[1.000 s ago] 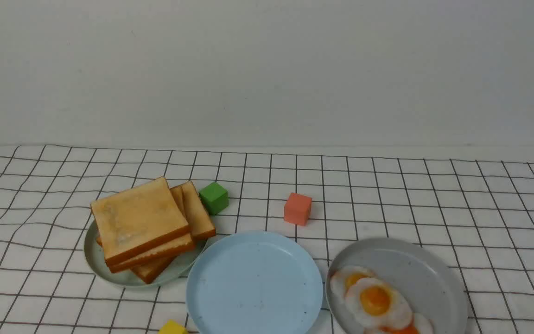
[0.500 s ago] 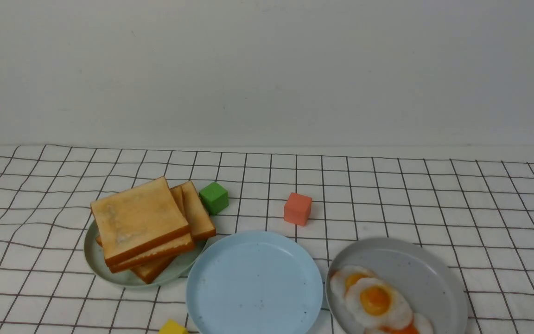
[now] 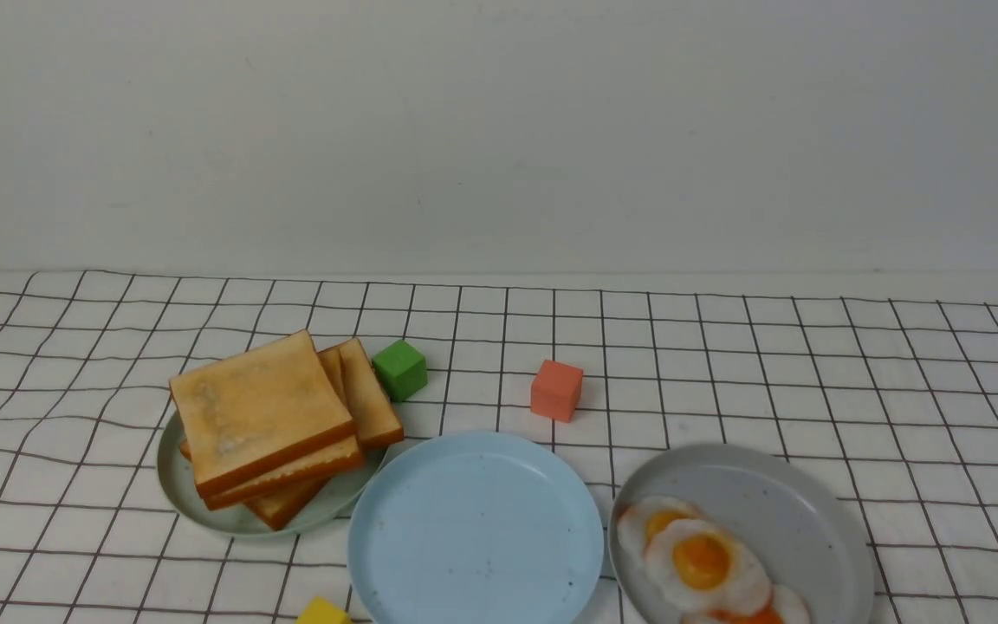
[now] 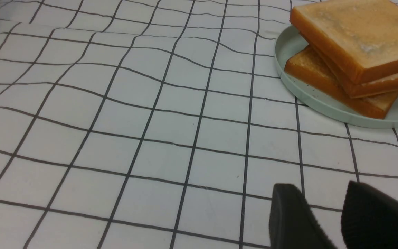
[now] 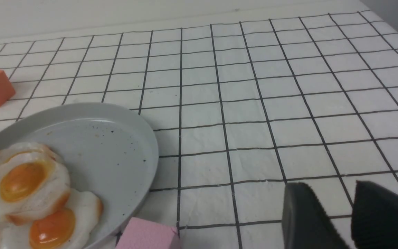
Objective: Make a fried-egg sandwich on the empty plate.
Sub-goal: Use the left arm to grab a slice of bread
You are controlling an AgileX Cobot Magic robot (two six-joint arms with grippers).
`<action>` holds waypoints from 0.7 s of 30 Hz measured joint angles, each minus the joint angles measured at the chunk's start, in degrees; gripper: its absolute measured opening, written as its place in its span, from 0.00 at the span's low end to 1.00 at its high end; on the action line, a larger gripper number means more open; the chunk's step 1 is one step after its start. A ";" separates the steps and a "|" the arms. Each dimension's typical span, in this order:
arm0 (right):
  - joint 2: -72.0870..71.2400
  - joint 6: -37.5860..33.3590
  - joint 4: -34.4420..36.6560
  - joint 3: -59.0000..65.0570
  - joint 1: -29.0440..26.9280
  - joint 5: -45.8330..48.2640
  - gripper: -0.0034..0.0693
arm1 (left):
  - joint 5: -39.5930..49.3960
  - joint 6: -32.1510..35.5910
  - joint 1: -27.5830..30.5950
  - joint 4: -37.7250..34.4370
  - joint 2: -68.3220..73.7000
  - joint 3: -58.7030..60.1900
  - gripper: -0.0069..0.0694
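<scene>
The empty light-blue plate (image 3: 476, 529) sits at the front centre, bare. Several toast slices (image 3: 261, 412) lie piled on a pale green plate (image 3: 171, 481) to its left; they also show in the left wrist view (image 4: 358, 31). Fried eggs (image 3: 701, 563) lie on a grey plate (image 3: 776, 503) to its right, also in the right wrist view (image 5: 22, 183). No fried-egg sandwich shows in any view. My left gripper (image 4: 318, 186) hovers over bare cloth, slightly open and empty, apart from the green plate. My right gripper (image 5: 327, 185) is slightly open and empty over cloth beside the grey plate. Neither arm shows in the front view.
A green cube (image 3: 399, 369) stands behind the toast. An orange-red cube (image 3: 556, 390) stands behind the blue plate. A yellow cube (image 3: 321, 612) lies at the front edge. A pink block (image 5: 147, 235) lies against the grey plate's near rim. A checked cloth covers the table.
</scene>
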 joint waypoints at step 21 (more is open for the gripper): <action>0.00 0.00 0.00 0.58 0.00 -22.31 0.38 | -18.55 0.00 0.00 0.05 0.00 0.36 0.40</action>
